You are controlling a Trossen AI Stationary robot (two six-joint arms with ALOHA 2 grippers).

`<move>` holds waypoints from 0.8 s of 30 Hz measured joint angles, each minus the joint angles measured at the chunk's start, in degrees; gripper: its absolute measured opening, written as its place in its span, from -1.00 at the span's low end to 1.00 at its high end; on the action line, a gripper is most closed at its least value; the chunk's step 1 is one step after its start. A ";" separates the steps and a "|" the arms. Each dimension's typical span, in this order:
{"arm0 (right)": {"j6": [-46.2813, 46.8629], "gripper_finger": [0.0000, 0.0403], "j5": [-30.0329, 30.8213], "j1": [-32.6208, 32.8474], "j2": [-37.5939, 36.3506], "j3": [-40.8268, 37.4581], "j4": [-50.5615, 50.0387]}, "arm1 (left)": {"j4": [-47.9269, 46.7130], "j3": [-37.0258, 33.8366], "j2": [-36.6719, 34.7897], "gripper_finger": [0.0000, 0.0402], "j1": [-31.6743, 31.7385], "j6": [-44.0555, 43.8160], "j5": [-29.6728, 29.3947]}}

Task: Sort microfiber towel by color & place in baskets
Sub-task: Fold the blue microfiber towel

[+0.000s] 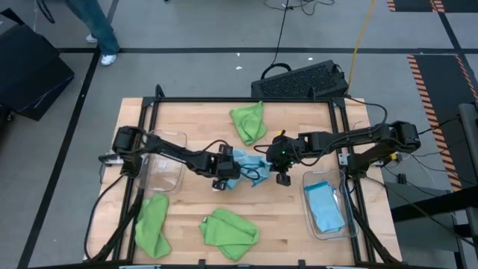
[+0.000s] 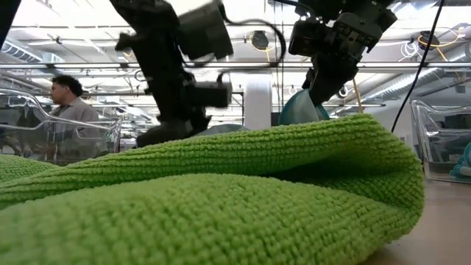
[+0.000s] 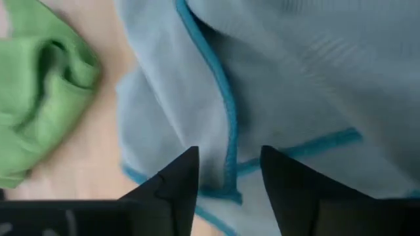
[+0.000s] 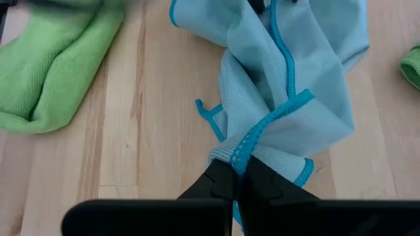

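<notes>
Wood bench (image 1: 299,232) on grey floor; a person (image 2: 68,103) stands far left in low view. Light blue towel (image 1: 245,166) crumpled at frame centre, darker blue hem. Green towels upper centre (image 1: 249,121), lower left (image 1: 151,224), lower centre (image 1: 229,232). Clear basket (image 1: 340,232) lower right w/ blue towel (image 1: 326,209). Left end effector (image 3: 230,180) released, fingers apart over the cloth. Right end effector (image 4: 233,187) clenched on towel hem.
</notes>
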 joint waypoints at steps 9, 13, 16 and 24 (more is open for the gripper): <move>0.15 -1.00 0.00 0.00 -0.02 0.02 0.03 | 1.50 0.06 1.59 -0.65 0.34 -6.58 0.34; 0.17 -1.00 -0.01 0.00 -0.02 0.02 0.09 | 1.35 0.25 1.61 -0.95 0.38 -9.77 0.33; 0.17 -1.00 -0.02 0.00 -0.02 0.02 -0.06 | 0.40 0.27 1.57 -0.95 0.38 -13.12 -1.08; 0.20 -1.00 0.10 0.00 -0.56 0.08 -0.05 | -6.56 0.29 -5.55 -0.98 0.44 -17.46 -6.97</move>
